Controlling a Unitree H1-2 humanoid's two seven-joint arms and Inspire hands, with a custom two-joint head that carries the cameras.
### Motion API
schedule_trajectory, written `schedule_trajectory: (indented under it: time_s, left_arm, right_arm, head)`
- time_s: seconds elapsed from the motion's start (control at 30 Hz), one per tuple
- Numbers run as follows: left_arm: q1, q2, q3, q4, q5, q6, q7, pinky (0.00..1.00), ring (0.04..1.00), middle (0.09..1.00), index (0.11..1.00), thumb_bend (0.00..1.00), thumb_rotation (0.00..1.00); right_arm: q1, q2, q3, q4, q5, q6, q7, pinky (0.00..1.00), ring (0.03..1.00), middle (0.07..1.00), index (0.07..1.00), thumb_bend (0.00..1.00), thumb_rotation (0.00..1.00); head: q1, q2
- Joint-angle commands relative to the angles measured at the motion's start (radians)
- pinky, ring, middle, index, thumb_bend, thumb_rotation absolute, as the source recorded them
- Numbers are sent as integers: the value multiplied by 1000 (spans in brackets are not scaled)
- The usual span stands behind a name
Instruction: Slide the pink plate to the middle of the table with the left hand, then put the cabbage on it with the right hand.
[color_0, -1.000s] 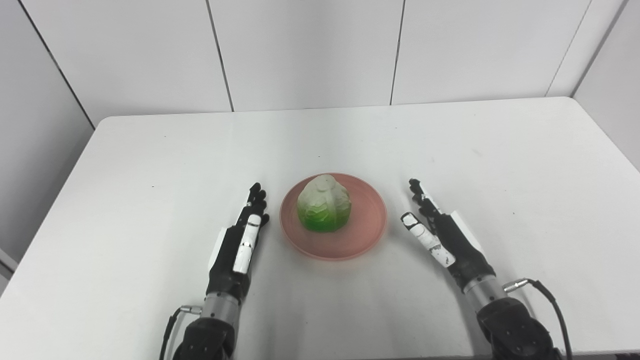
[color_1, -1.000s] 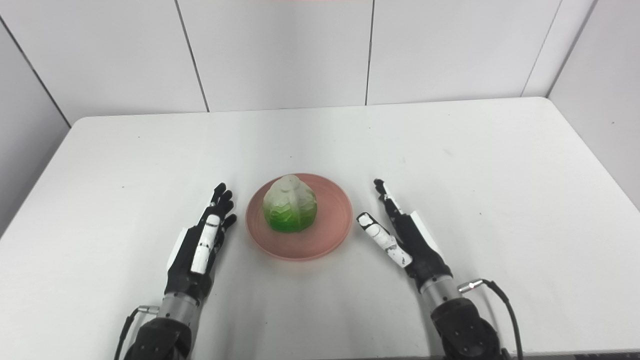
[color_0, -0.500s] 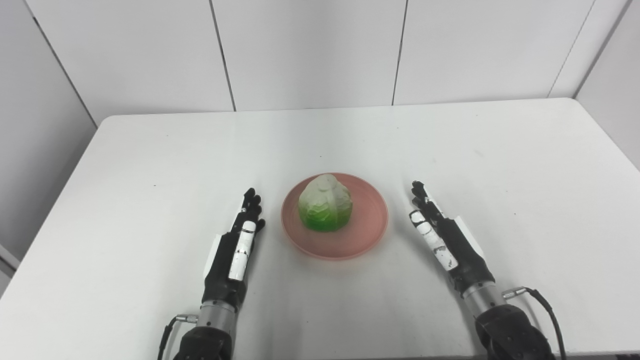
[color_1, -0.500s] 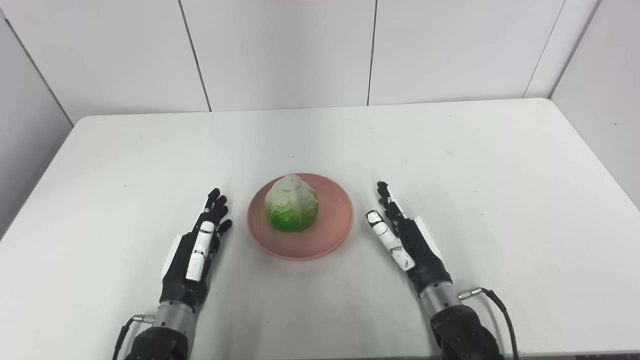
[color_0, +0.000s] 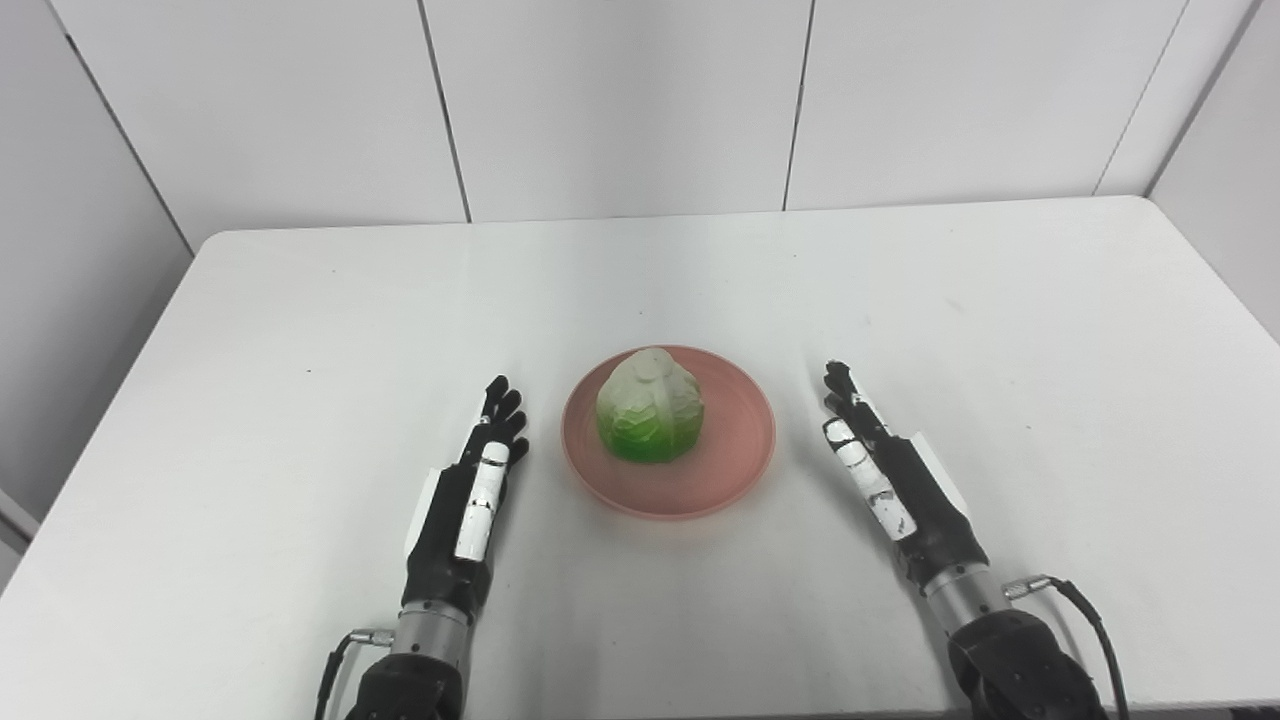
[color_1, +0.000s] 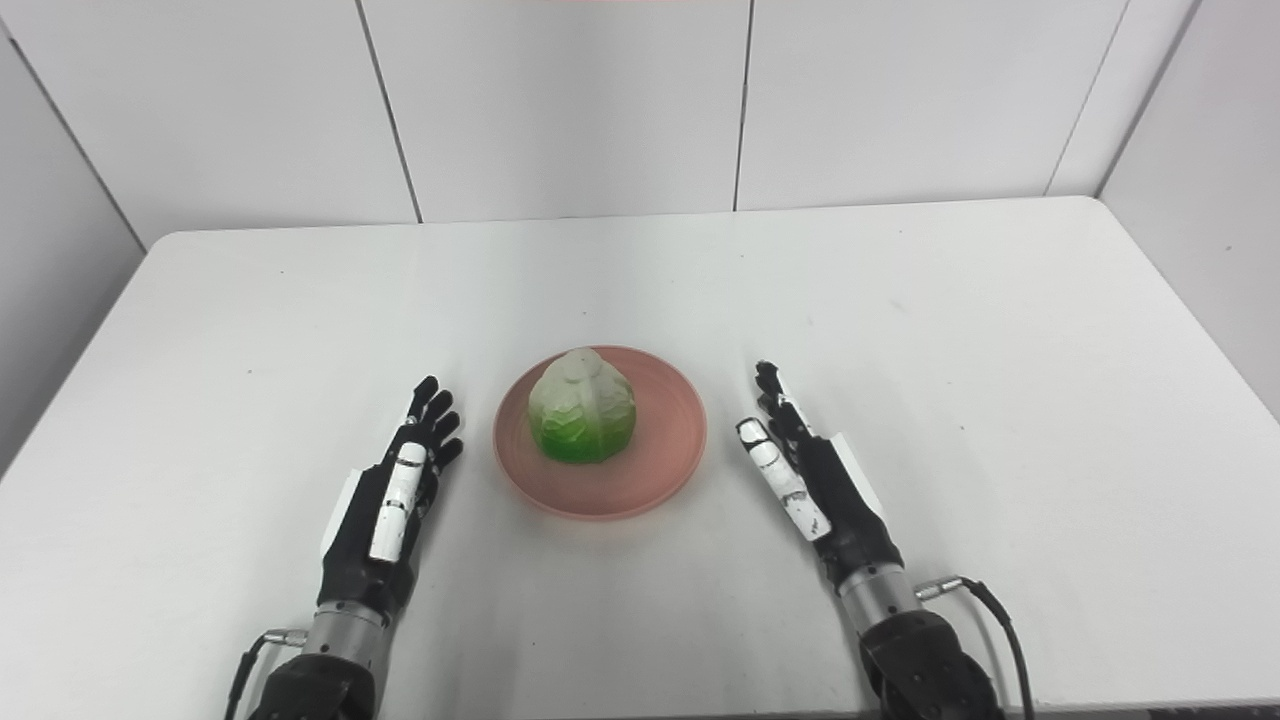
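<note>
both hands (color_0: 470, 495) (color_0: 895, 480) flank the plate (color_0: 735, 465) holding cabbage (color_0: 650, 405), fingers extended, empty; views match.

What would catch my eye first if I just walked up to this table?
Probably the green and white cabbage, sitting on a pink plate near the middle of the white table. Next, the two black robot hands lying open beside the plate without touching it: the left hand on one side, the right hand on the other.
</note>
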Motion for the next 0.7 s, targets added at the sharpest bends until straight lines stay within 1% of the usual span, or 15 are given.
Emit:
schedule_trajectory:
  time_s: [0.0,0.13,0.2,0.37,0.67]
  left_arm:
    - [-4,-1,11,-3,-6,9,7,961,972,983,980,419,1000]
    - [-3,1,13,-5,-7,12,6,965,972,982,977,415,1000]
    - [-5,1,14,-8,-14,12,4,964,970,980,977,407,1000]
    - [-12,4,23,16,-25,0,6,956,964,973,969,411,1000]
    - [-16,2,14,-1,-20,26,2,956,968,980,975,388,1000]
  right_arm:
    - [-11,2,2,-10,9,-24,-4,999,1000,1000,1000,490,1000]
    - [-11,-2,10,-19,-5,-21,-9,999,1000,1000,1000,482,1000]
    - [-12,1,9,-18,6,-16,-8,1000,1000,1000,1000,481,1000]
    - [-15,3,11,-21,6,-6,-10,1000,1000,1000,1000,463,1000]
    - [-20,-3,12,-17,9,-8,-6,998,1000,1000,1000,462,1000]
  head:
    - [-3,4]
    - [-2,7]
    - [3,9]
    - [3,8]
    - [2,6]
